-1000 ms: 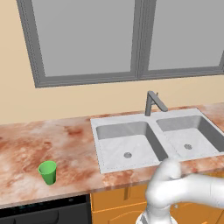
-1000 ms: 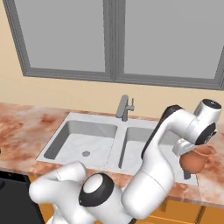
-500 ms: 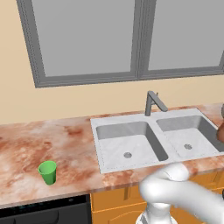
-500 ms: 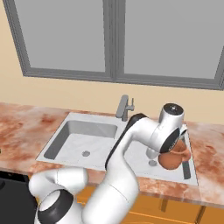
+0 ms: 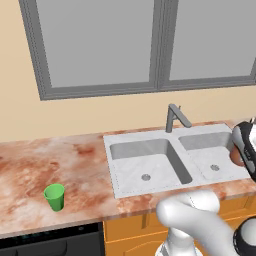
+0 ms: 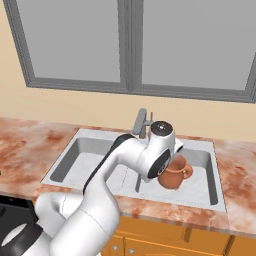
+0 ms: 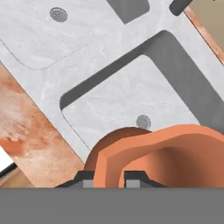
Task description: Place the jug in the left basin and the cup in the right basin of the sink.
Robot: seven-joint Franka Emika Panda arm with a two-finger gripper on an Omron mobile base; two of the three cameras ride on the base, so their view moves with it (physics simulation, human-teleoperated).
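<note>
Over right basin (image 7: 131,100): pincer (image 7: 108,178) nearly closed, gripping jug (image 7: 162,153) rim.

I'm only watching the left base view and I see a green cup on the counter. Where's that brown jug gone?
Observer: The gripper is shut on the jug, holding it by its rim.
Operator: Is it in the sink yet?
Observer: No, it hangs in the air above the right basin, not touching the bottom.
Operator: Isn't that the wrong side?
Observer: For now, yes; the left basin holds nothing, and the cup stands upright on the counter.
</note>
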